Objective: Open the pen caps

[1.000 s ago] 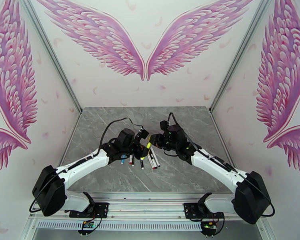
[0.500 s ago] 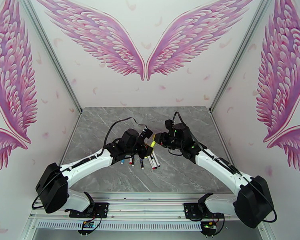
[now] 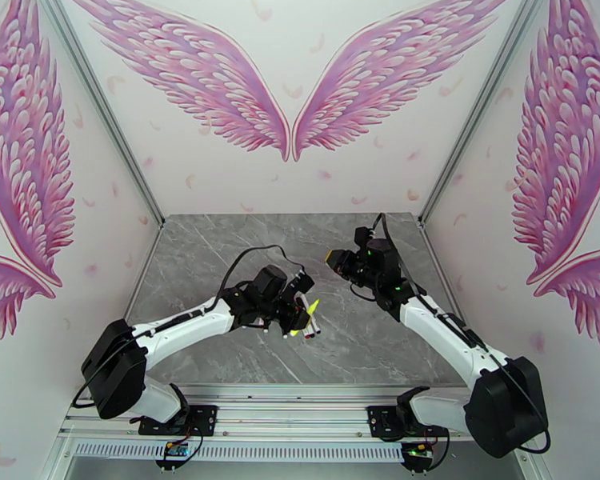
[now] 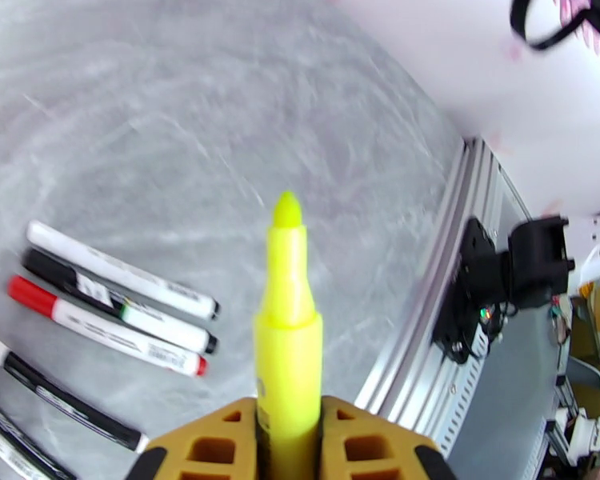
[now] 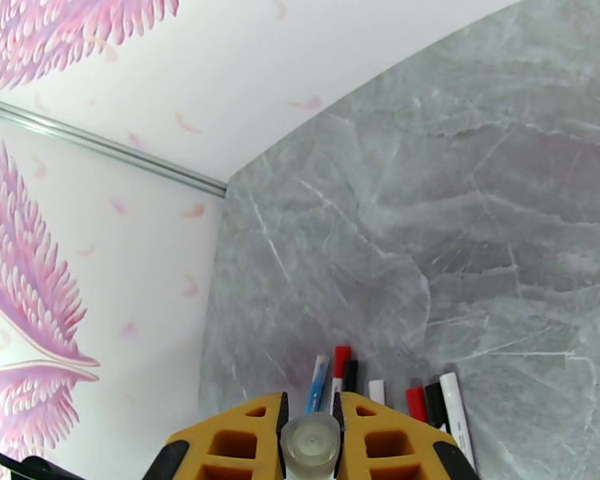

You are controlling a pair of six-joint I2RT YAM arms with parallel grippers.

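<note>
Above counter (image 3: 220, 242): my left end effector (image 4: 288, 414) clamped on uncapped yellow pen (image 4: 286, 298); my right end effector (image 5: 310, 410), well apart, pinching whitish cap (image 3: 332, 255).

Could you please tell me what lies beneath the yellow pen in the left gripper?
Grey table, pens lying to one side; the yellow pen and fingers hide whatever lies directly beneath.

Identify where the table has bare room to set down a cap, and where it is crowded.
Bare: the far strip of table by the back wall, and the near strip between the lying pens and the front rail. Crowded: mid-table around those pens.
</note>
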